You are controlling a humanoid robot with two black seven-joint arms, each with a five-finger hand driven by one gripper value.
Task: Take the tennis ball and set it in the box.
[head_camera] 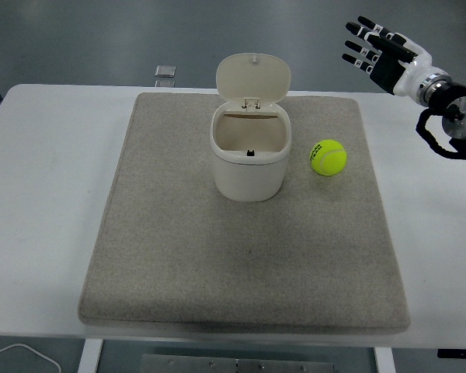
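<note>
Head view looks down on a white tabletop [39, 194] that fills most of the frame, with a grey-green floor [101, 31] beyond its far edge. At the bottom left corner a thin white cable [19, 351] curls past the near edge. A large beige felt mat [241, 280] covers the middle of the tabletop. Just past the far edge lies a small grey square object [165, 71], too small to identify. On the mat stands a cream box [248, 159] with its hinged lid [253, 78] tipped up and open. The tennis ball [328, 157] sits on the mat just right of the box, not touching it. At the upper right the right hand [377, 53] hangs above the tabletop's far corner, fingers spread, holding nothing.
</note>
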